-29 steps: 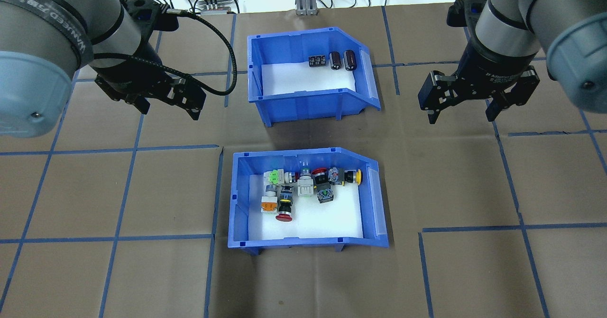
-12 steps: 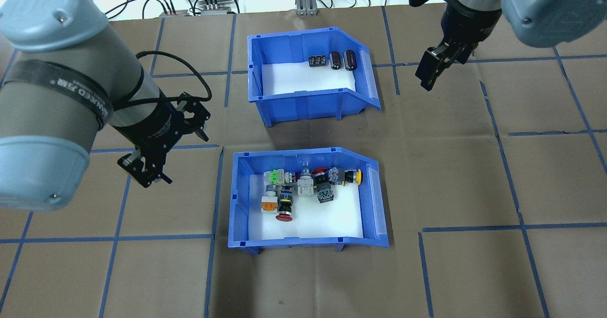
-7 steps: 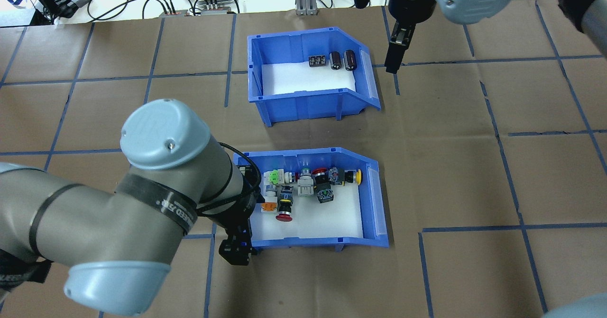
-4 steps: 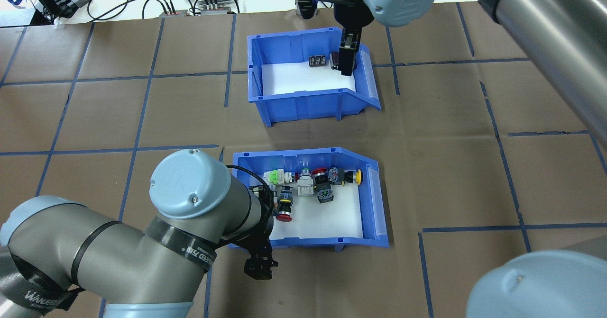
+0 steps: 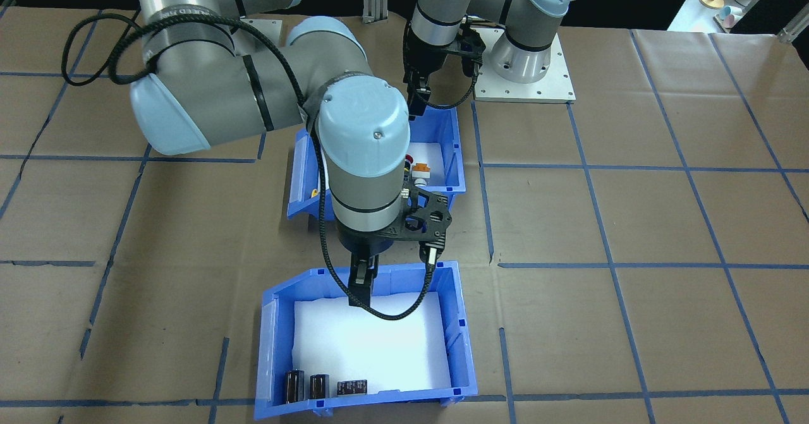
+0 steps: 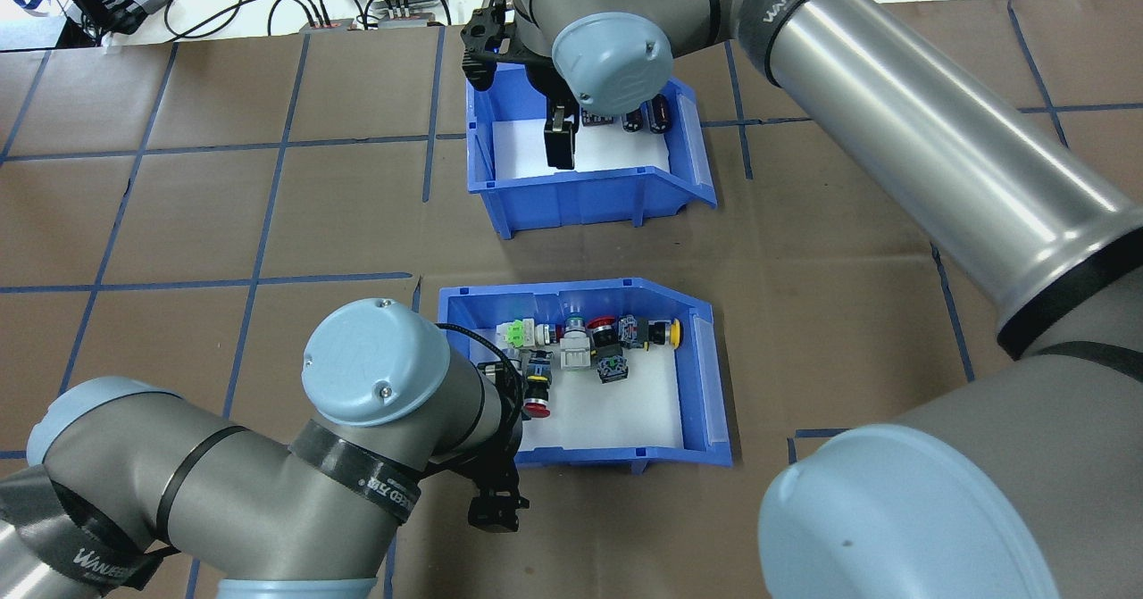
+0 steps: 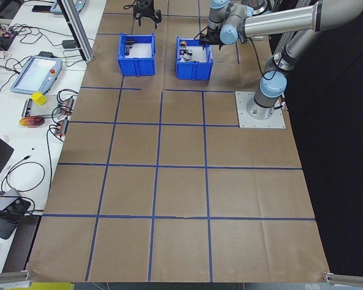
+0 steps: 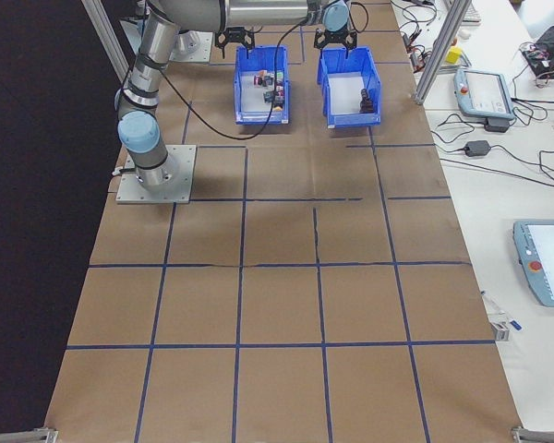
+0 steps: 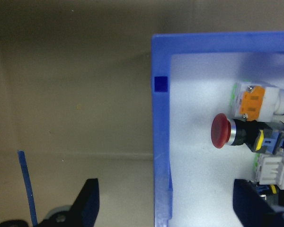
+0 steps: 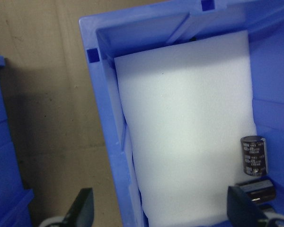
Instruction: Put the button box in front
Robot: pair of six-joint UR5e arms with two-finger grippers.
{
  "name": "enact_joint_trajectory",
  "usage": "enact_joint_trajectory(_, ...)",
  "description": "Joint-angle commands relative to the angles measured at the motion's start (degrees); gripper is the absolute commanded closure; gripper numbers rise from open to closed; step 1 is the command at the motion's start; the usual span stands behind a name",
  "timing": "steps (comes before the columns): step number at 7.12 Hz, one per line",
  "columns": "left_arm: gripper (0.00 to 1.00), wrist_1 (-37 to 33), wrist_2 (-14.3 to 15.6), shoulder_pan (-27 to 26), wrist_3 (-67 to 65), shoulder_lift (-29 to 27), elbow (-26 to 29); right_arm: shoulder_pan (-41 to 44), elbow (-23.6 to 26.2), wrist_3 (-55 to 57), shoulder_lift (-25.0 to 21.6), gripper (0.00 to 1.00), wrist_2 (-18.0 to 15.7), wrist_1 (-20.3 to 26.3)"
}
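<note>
The button box (image 6: 705, 376) is a blue bin with a white foam floor, nearest the robot, holding several colourful push buttons (image 6: 571, 349). My left gripper (image 6: 498, 474) is open astride the bin's robot-side wall (image 9: 161, 142), near its left end. One finger (image 9: 87, 201) is outside over the paper. The other finger (image 9: 255, 203) is inside by the red mushroom button (image 9: 222, 131). My right gripper (image 10: 163, 213) is open astride the robot-side wall of the other blue bin (image 6: 688, 162). In the front-facing view the right arm hides much of the button box (image 5: 458, 158).
The farther bin (image 5: 464, 348) holds dark cylinders (image 5: 303, 386) against its far wall. My right forearm (image 6: 893, 135) slants across the table's right half. Cables (image 6: 268, 1) and devices lie beyond the far edge.
Left arm swung from the table's left down to the button box's near wall. Right arm crossed left from beside the far bin, over the cylinders, to that bin's near wall. Both bins stayed put.
</note>
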Motion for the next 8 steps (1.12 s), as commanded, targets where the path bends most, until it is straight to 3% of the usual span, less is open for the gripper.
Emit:
enact_joint_trajectory(1, 0.09, 4.2, -0.4, -0.5, -3.4, -2.9, -0.6, 0.3, 0.1, -0.1, 2.9, 0.00, -0.1, -3.5)
enact_joint_trajectory(2, 0.07, 5.0, -0.2, -1.7, -4.2, -4.7, -0.5, 0.3, 0.8, -0.2, 3.4, 0.00, 0.0, -3.6)
enact_joint_trajectory(4, 0.31, 5.7, -0.2, -2.4, -4.8, -5.4, -1.5, 0.3, 1.8, 0.0, 3.2, 0.00, 0.3, -3.6)
enact_joint_trajectory(6, 0.59, 10.6, -0.3, -2.4, -4.7, -5.8, -3.6, 0.3, 2.0, 0.0, 3.1, 0.00, 0.4, -3.6)
enact_joint_trajectory(7, 0.93, 14.0, -0.3, -2.4, -5.8, -6.1, -4.4, 0.5, 2.0, -0.1, 3.1, 0.00, 0.4, -3.6)
enact_joint_trajectory(8, 1.00, 15.3, 0.3, -2.4, -6.7, -5.7, -4.4, 1.0, 2.1, 0.0, 3.0, 0.00, 0.0, -3.3)
